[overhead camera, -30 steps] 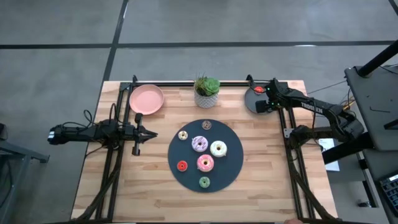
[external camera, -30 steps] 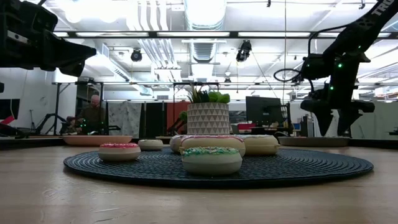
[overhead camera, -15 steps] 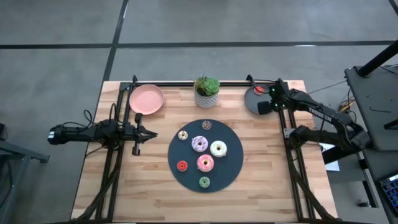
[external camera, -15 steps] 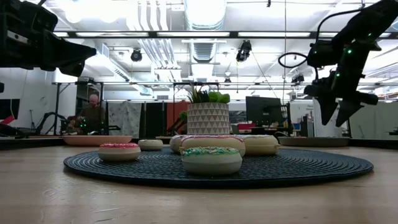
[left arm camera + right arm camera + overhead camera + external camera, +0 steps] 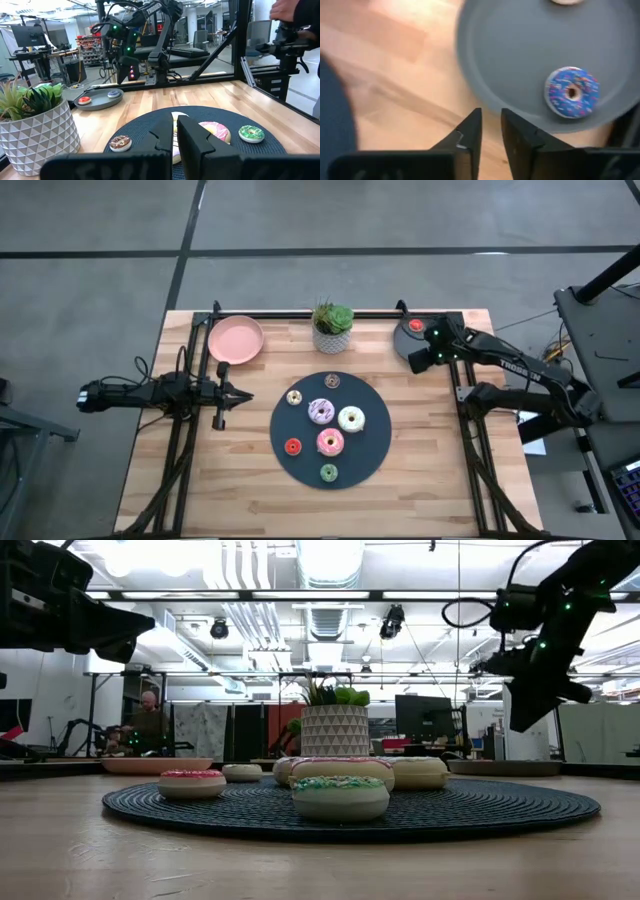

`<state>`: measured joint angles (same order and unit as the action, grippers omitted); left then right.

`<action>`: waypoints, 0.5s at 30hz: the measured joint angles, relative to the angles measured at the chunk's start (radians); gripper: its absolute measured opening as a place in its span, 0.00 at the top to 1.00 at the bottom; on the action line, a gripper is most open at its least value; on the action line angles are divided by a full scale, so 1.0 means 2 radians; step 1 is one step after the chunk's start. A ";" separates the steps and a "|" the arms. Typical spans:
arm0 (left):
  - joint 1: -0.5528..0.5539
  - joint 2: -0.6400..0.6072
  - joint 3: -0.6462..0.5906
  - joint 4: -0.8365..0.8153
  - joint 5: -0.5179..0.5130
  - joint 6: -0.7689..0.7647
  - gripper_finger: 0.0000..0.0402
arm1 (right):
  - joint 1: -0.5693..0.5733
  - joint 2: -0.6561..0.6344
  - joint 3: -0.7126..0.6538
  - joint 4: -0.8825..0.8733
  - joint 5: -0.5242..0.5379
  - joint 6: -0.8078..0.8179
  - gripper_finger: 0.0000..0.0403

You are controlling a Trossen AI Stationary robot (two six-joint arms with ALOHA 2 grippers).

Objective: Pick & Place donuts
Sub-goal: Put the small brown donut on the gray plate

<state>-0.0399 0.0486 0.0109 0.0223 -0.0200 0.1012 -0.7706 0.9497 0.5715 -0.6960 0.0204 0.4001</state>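
Over grey plate (image 5: 412, 340) edge, right gripper (image 5: 416, 361) shifted toward mat, nearly closed, empty

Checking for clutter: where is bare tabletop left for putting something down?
The wood between the dark mat and the table's near edge is bare, as are strips either side of the mat. The far edge is crowded: pink plate, plant, grey plate.

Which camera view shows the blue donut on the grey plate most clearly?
The right wrist view: the blue donut shows sprinkles and hole on the grey plate. The left wrist view shows it small and far; high and low views hide it.
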 joint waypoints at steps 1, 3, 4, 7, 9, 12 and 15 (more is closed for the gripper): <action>0.000 0.000 0.000 0.000 0.000 0.000 1.00 | 0.009 0.000 0.003 0.003 0.000 -0.001 0.89; 0.000 0.000 0.000 0.000 0.000 0.000 1.00 | 0.025 0.000 0.009 0.009 -0.002 -0.004 0.94; 0.000 0.000 0.000 0.000 0.000 0.000 1.00 | 0.033 0.000 0.011 0.012 -0.001 -0.006 0.96; 0.000 0.000 0.000 0.000 0.000 0.000 1.00 | 0.052 0.003 0.020 0.023 -0.001 -0.009 0.98; 0.000 0.000 0.000 0.000 0.000 0.000 1.00 | 0.063 0.008 0.024 0.030 -0.001 -0.010 0.98; 0.000 0.000 0.000 0.000 0.000 0.000 1.00 | 0.084 0.015 0.032 0.049 -0.001 -0.030 0.98; 0.000 0.000 0.000 0.000 0.000 0.000 1.00 | 0.106 0.023 0.042 0.063 -0.001 -0.056 0.98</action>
<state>-0.0393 0.0485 0.0109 0.0223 -0.0197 0.1013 -0.5582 0.9960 0.6551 -0.5710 0.0177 0.2888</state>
